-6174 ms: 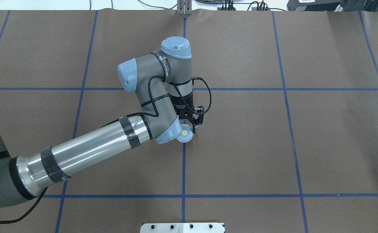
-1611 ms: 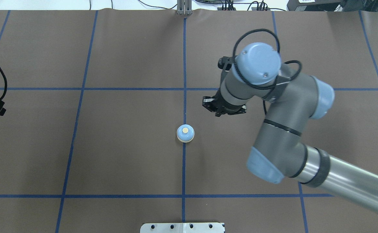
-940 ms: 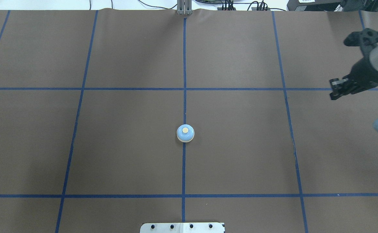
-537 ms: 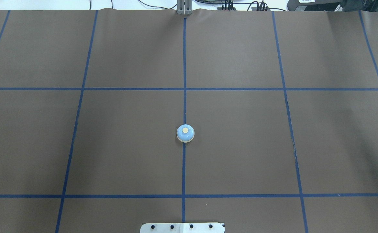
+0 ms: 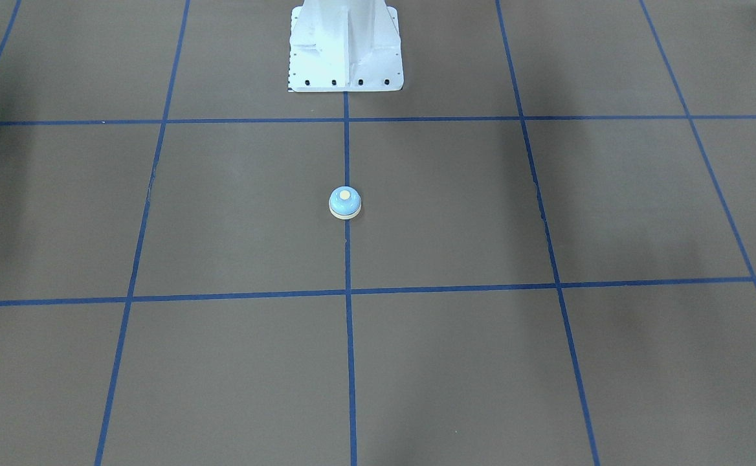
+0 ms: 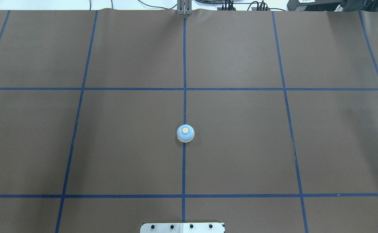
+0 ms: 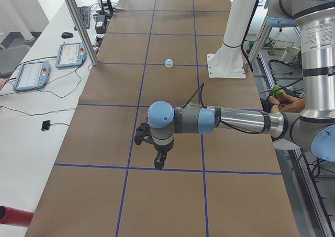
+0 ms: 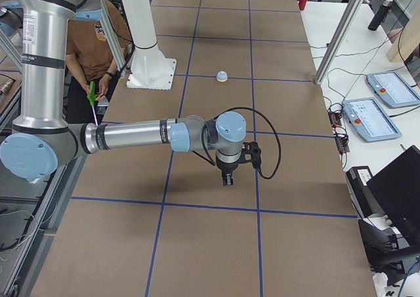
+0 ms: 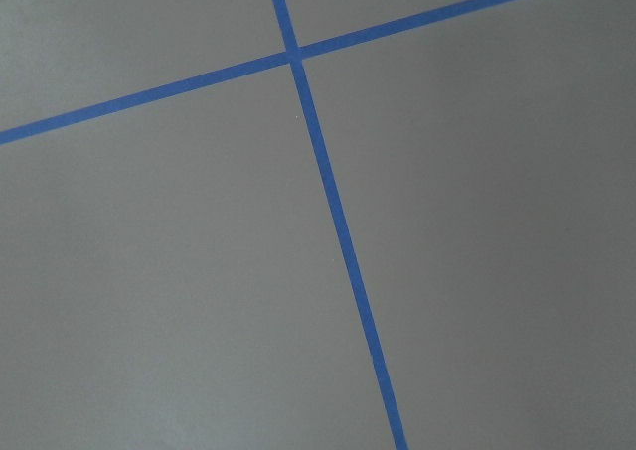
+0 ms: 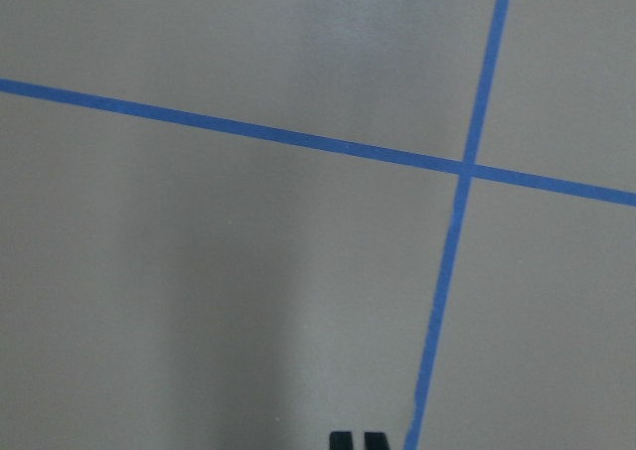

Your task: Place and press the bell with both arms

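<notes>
In the front-facing view the bell [image 5: 345, 202] stands upright at the centre of the frame, on the blue tape line [image 5: 347, 259] that runs down the middle of the tabletop [image 5: 222, 213], below the white pedestal [image 5: 345, 45] at the top edge. No arm shows here and nothing touches the bell; its spot on the midline looks chosen so that either arm can reach it equally. The overhead view agrees: the bell [image 6: 185, 133] sits just below centre on the same line, button up, so the placing step seems done, though whether the press is done cannot be read. In the exterior left view the left arm [image 7: 235, 121] stretches low across the middle of the frame, its left gripper [image 7: 159, 161] pointing down over bare tabletop, well apart from the bell in the upper middle. I cannot tell from here how far it is open. In the exterior right view the right arm [image 8: 131, 136] mirrors this, the right gripper [image 8: 227, 178] hanging low at frame centre, far from the bell above it, still moving. The left wrist view shows only tabletop and a tape crossing [image 9: 291, 52], no fingers. The right wrist view shows two black fingertips [image 10: 341, 440] at the bottom edge, about half open with nothing between them.
</notes>
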Tool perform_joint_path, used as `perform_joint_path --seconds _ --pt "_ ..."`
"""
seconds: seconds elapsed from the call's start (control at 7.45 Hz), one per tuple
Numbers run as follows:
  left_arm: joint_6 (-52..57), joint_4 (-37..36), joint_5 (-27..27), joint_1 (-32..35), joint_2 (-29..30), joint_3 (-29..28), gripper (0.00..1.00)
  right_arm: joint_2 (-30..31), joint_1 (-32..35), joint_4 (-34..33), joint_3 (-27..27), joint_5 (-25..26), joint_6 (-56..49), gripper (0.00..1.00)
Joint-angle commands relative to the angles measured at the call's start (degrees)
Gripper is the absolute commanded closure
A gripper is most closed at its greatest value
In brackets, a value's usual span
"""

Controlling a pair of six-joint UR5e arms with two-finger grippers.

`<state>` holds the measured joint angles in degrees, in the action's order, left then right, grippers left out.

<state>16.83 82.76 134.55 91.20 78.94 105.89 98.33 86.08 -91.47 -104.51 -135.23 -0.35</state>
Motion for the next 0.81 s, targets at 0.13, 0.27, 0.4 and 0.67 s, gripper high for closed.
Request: perform_joint_path --seconds 0.13,0.27,0.4,0.67 --pt "-5.71 -0.05 0.01 1.09 -0.37 -0.77 0.0 1.25 1.55 0.24 -0.52 -0.29 -0.09 0.0" --pt "-6.98 0.04 0.1 1.09 -1.32 0.09 0.0 1.17 1.72 0.33 -0.78 -0.21 -0.09 0.0" --pt "-7.08 0.91 0.62 1.09 -2.12 -0.24 0.0 1.17 1.99 0.94 -1.13 -0.29 -0.09 0.0" --pt "-8.12 2.23 3.25 1.09 -2.21 -1.82 0.0 2.31 2.43 1.82 -2.1 0.06 -0.09 0.0"
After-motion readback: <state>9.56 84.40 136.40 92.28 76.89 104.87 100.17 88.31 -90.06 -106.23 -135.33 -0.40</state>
